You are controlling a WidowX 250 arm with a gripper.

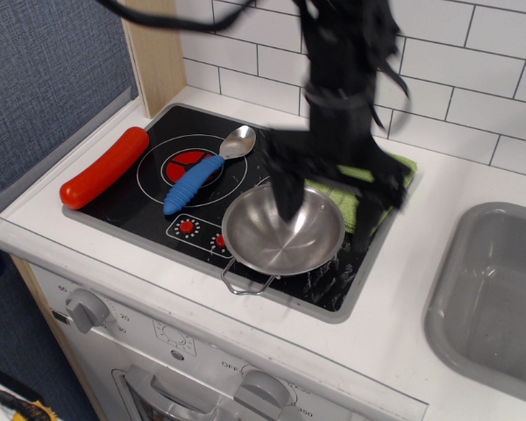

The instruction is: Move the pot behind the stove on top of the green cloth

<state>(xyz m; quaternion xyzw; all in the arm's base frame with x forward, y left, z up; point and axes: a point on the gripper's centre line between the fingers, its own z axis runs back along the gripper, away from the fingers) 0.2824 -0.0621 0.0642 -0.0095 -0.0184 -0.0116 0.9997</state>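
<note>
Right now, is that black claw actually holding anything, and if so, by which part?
Nothing is held yet. The gripper hangs open and blurred over the pot's far rim, one finger inside the bowl, the other toward the green cloth.

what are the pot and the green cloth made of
The pot looks like polished stainless steel: shiny, mirror-like reflections, thin wire handle. The green cloth, mostly hidden behind the arm, appears to be soft textured fabric, likely terry or microfibre, matte.
</note>
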